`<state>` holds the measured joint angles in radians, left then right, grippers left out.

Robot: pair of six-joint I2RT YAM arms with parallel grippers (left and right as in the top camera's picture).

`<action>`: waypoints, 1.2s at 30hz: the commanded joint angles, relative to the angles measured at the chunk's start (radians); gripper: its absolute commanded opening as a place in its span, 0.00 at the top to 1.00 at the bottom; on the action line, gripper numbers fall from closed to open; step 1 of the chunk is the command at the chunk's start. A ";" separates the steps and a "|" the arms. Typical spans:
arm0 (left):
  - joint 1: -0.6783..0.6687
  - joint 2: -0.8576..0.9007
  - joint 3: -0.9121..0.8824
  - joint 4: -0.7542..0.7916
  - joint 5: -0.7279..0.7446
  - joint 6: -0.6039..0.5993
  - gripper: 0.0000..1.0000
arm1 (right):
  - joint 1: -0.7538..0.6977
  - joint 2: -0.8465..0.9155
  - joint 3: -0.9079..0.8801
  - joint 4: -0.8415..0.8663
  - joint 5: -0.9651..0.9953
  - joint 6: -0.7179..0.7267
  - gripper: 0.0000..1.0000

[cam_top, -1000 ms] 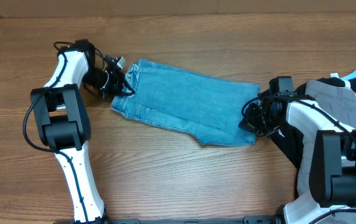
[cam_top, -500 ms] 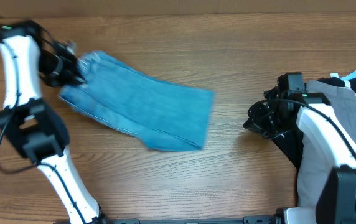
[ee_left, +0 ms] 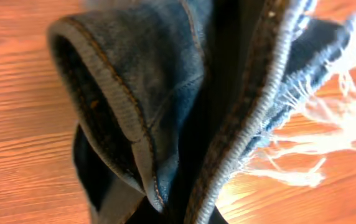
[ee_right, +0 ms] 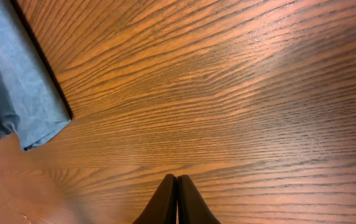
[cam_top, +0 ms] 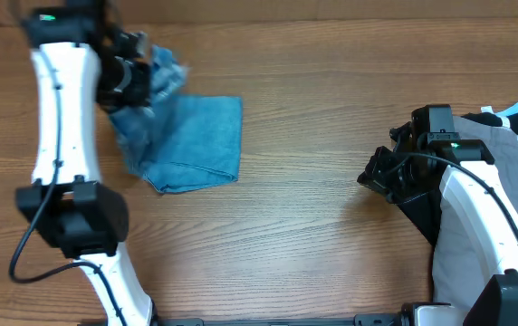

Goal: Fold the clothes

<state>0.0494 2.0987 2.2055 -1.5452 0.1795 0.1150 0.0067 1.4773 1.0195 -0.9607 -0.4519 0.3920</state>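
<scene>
The jeans (cam_top: 196,136) lie partly flat in the upper left of the overhead frame, on the table (cam_top: 313,254). Their upper-left corner is bunched up and raised where the left gripper (cam_top: 147,81) is clamped on them. The left wrist view is filled with dark denim folds (ee_left: 165,93), with white frayed threads (ee_left: 327,143) trailing to the right. The fingers themselves are hidden there.

The right gripper (cam_top: 368,178) sits at centre right, well apart from the jeans, fingers (ee_right: 168,199) pressed together and holding nothing. A blue cloth corner (ee_right: 16,81) at that view's left edge is probably the jeans. A grey garment (cam_top: 485,154) lies at the right edge.
</scene>
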 commanded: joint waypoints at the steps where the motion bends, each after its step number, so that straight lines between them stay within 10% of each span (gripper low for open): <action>1: -0.076 0.018 -0.125 0.057 -0.109 -0.099 0.96 | -0.002 -0.020 0.024 0.004 0.006 -0.003 0.94; 5: -0.158 0.018 -0.264 0.174 -0.108 -0.185 0.94 | -0.002 -0.020 0.024 0.004 0.006 -0.006 0.94; 16: -0.298 0.018 -0.391 0.248 -0.158 -0.373 0.44 | -0.002 -0.020 0.024 0.001 0.006 -0.029 0.94; 28: -0.176 0.016 -0.121 0.048 -0.161 -0.342 0.37 | 0.074 -0.019 0.024 0.069 -0.162 -0.158 0.89; 32: -0.127 0.017 -0.099 0.059 -0.137 -0.335 0.40 | 0.153 -0.019 0.024 0.189 -0.246 -0.148 0.84; 36: -0.122 0.023 -0.158 0.084 -0.108 -0.312 0.83 | 0.221 -0.016 0.024 0.332 -0.238 -0.041 0.77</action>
<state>-0.0601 2.1155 2.0830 -1.4696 0.0471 -0.2295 0.1932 1.4773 1.0203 -0.6796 -0.6472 0.2909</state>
